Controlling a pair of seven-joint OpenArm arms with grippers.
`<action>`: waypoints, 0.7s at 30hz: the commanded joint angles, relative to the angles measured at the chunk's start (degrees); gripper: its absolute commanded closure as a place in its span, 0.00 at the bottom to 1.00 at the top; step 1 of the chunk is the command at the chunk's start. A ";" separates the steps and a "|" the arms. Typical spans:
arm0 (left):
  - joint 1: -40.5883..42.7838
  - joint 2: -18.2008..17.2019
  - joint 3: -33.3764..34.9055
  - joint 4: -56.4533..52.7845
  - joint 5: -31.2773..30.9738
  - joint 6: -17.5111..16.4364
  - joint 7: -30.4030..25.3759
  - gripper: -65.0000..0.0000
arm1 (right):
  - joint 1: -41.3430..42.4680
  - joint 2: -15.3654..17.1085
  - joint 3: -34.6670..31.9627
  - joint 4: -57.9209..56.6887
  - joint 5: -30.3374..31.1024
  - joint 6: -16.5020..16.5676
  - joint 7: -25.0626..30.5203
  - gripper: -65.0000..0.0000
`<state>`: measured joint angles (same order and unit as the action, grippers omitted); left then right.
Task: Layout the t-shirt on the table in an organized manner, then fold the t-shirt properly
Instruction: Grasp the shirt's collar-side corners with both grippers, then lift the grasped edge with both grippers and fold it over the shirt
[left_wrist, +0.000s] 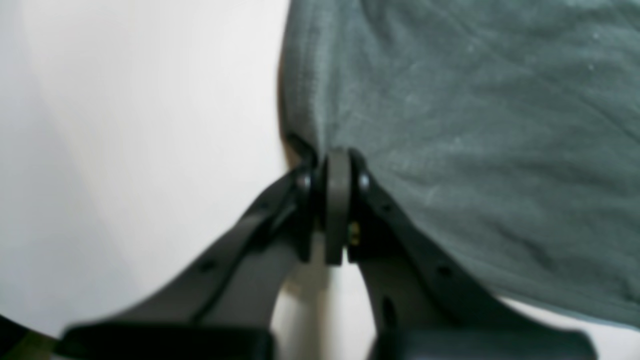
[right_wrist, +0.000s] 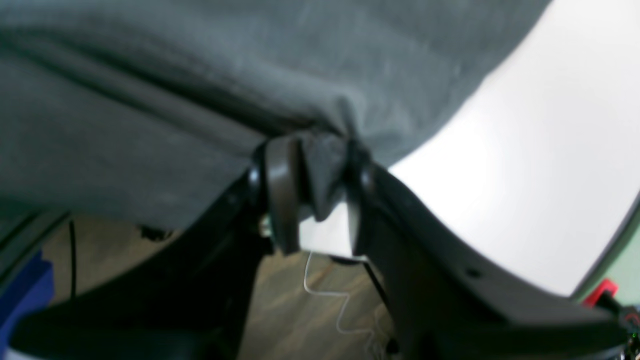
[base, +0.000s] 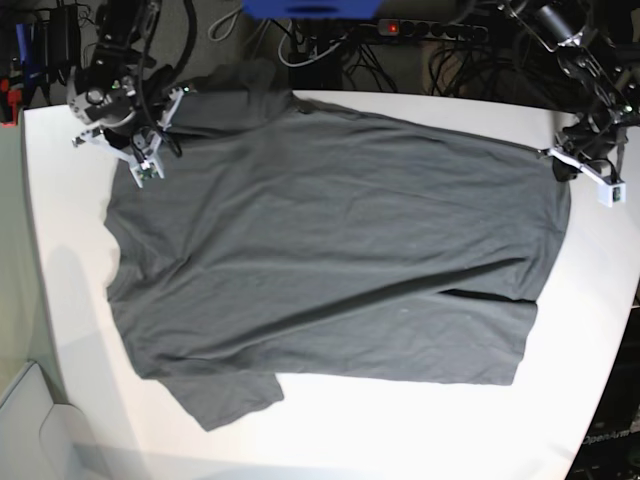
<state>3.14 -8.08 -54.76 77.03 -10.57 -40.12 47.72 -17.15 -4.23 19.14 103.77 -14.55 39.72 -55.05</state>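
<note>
The dark grey t-shirt (base: 330, 250) lies spread across the white table (base: 400, 430), with one sleeve at the front left and a crease running across its lower half. My left gripper (base: 566, 160) is at the shirt's far right corner. In the left wrist view it (left_wrist: 338, 162) is shut on the edge of the t-shirt (left_wrist: 475, 125). My right gripper (base: 160, 125) is at the far left corner. In the right wrist view its jaws (right_wrist: 317, 167) are closing on a bunched fold of the t-shirt (right_wrist: 150, 100), lifted off the table (right_wrist: 525, 175).
Behind the table's far edge lie cables, a power strip (base: 430, 30) with a red light and a blue object (base: 310, 8). The right gripper hangs by the table's curved edge, with floor (right_wrist: 300, 310) below. In the left wrist view, bare table (left_wrist: 125, 150) lies left of the left gripper.
</note>
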 joint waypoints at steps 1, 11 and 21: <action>-0.19 -0.85 -0.23 0.81 0.15 0.12 0.06 1.00 | -1.01 -0.12 0.07 -1.66 -1.32 0.28 -2.32 0.83; 0.07 -0.41 -0.14 7.58 0.15 0.12 0.58 1.00 | -0.92 0.23 -0.28 3.79 -1.32 0.28 -2.23 1.00; 0.25 -0.23 -0.31 12.68 -0.03 0.12 0.67 1.00 | 2.42 1.55 -0.28 9.95 -1.32 0.28 -2.58 1.00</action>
<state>3.92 -7.29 -54.74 88.51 -10.09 -40.29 49.65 -15.38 -3.14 18.61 112.60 -15.11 40.27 -58.19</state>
